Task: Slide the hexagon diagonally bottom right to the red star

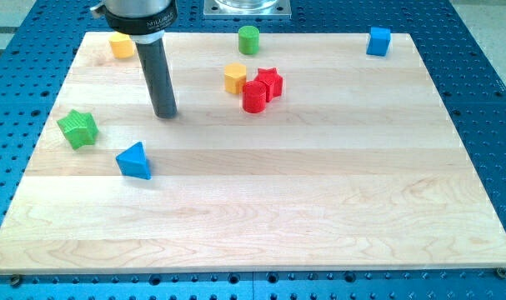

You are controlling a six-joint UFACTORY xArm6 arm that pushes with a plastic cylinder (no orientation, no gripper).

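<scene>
A yellow hexagon-like block (234, 77) sits in the upper middle of the wooden board (319, 192). The red star (272, 81) is just to its right, and a red cylinder (254, 97) touches the star at its lower left. My tip (166, 114) rests on the board to the left of and a little below this group, apart from every block. A second yellow block (121, 45) lies at the upper left, next to the rod's upper part; its shape is unclear.
A green cylinder (249, 39) stands at the top middle and a blue cube (378, 41) at the top right. A green star (78, 128) and a blue triangle (134, 160) lie at the left, below my tip.
</scene>
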